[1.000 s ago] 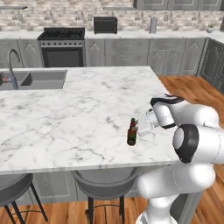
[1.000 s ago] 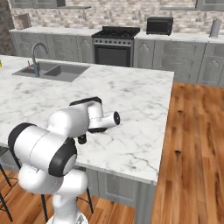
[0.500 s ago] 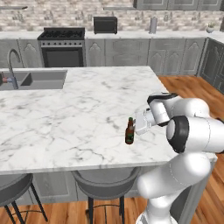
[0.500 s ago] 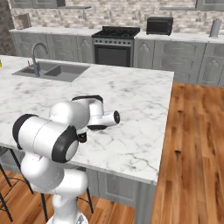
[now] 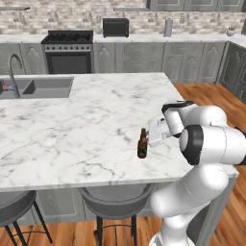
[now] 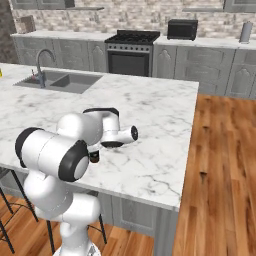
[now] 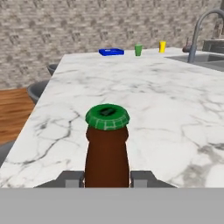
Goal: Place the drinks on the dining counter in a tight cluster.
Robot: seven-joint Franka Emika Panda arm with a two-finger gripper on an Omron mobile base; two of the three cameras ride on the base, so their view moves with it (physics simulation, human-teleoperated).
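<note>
A slim dark brown beer bottle (image 5: 142, 145) with a green cap stands upright near the front right edge of the dining counter (image 5: 86, 125), a white grey-veined marble top. My gripper (image 5: 148, 140) reaches it from the right and is shut on its neck. In the hand view the beer bottle (image 7: 107, 148) rises between the two dark fingertips (image 7: 72, 178), which press on both sides of it, with my gripper (image 7: 107, 179) low around the glass. From the right base view my arm hides most of the beer bottle (image 6: 93, 157).
The sink (image 5: 45, 89) and faucet (image 5: 13, 72) sit at the counter's far left. Round stools (image 5: 115, 202) stand under the front edge. Beyond the bottle, the hand view shows a blue flat item (image 7: 111, 52), a green cup (image 7: 138, 50) and a yellow cup (image 7: 162, 46).
The bottle, still gripped, has crept slightly left along the counter. The arm's elbow has shifted only slightly.
</note>
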